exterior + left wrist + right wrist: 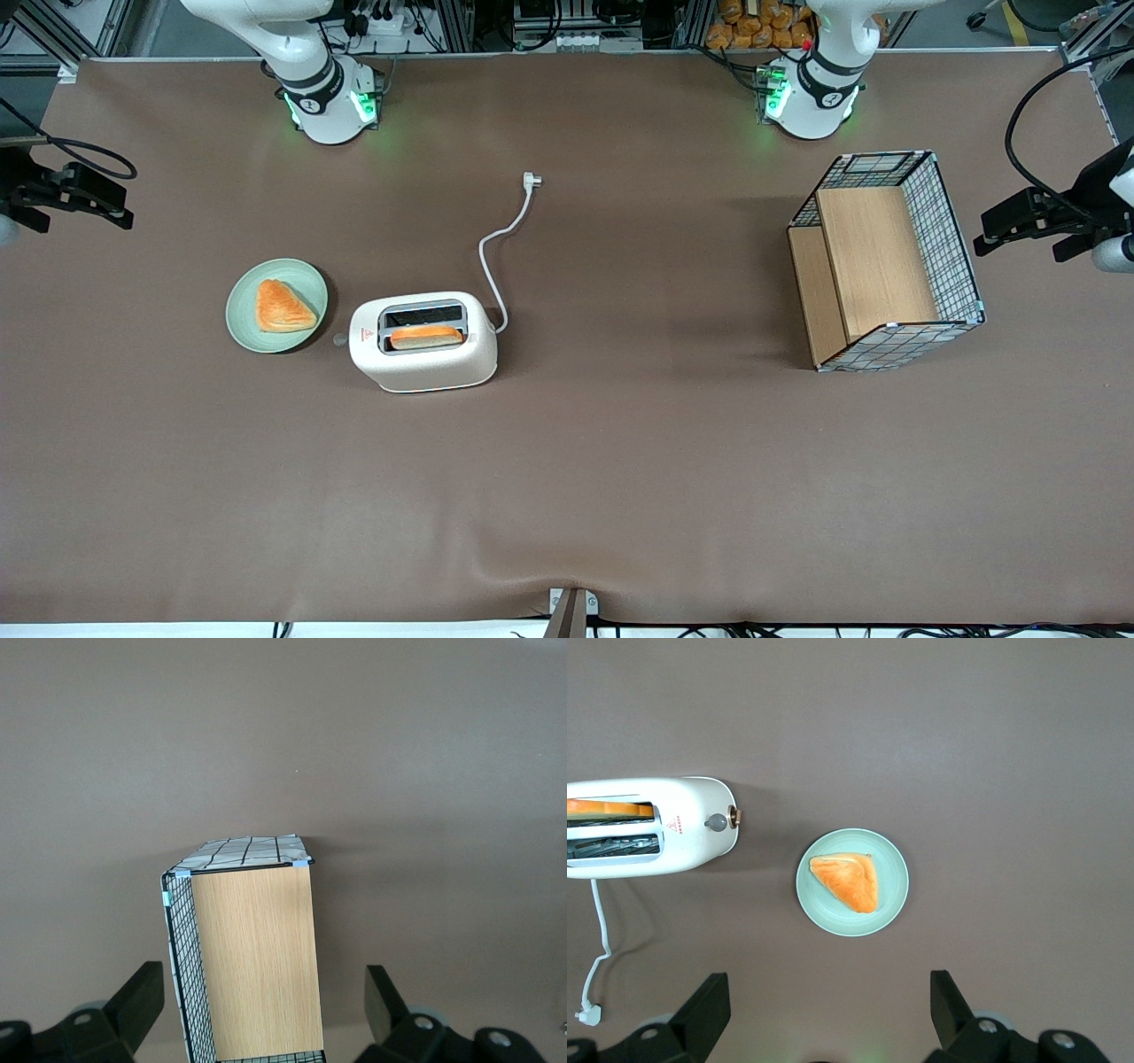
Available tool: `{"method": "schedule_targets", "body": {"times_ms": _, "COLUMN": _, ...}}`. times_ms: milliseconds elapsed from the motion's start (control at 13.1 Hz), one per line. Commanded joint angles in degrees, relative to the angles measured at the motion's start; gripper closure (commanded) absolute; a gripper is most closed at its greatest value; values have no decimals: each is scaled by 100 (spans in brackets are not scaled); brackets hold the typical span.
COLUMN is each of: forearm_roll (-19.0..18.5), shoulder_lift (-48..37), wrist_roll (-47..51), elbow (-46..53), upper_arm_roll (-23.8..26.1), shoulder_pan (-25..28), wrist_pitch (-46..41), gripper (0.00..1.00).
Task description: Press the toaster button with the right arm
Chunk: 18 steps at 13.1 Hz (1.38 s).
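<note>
Plainly the toaster (pixel 423 341) sat beside the plate (pixel 276 305) (bread in one slot), its toaster button (pixel 717 822) facing the plate. The gripper (pixel 828 1014) hovered high, fingers wide. Light and rigid, the toaster might slide; press the knob squarely.

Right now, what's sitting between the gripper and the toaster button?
In the right wrist view, only bare brown table separates the open gripper from the toaster button; the green plate with pastry lies beside that path.
</note>
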Motion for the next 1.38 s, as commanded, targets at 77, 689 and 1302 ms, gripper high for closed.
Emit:
{"method": "schedule_targets", "body": {"times_ms": 77, "forearm_roll": -94, "shoulder_lift": -38, "wrist_roll": 39, "elbow": 17, "upper_arm_roll": 95, "shoulder_pan": -98, "wrist_pitch": 47, "gripper": 0}}
{"method": "schedule_targets", "body": {"times_ms": 689, "forearm_roll": 55, "shoulder_lift": -20, "wrist_roll": 30, "elbow": 52, "upper_arm_roll": 95, "shoulder_pan": -107, "wrist_pitch": 39, "gripper": 0}}
{"method": "schedule_targets", "body": {"times_ms": 1302, "forearm_roll": 47, "shoulder_lift": -3, "wrist_roll": 21, "elbow": 61, "upper_arm_roll": 86, "shoulder_pan": -107, "wrist_pitch": 47, "gripper": 0}}
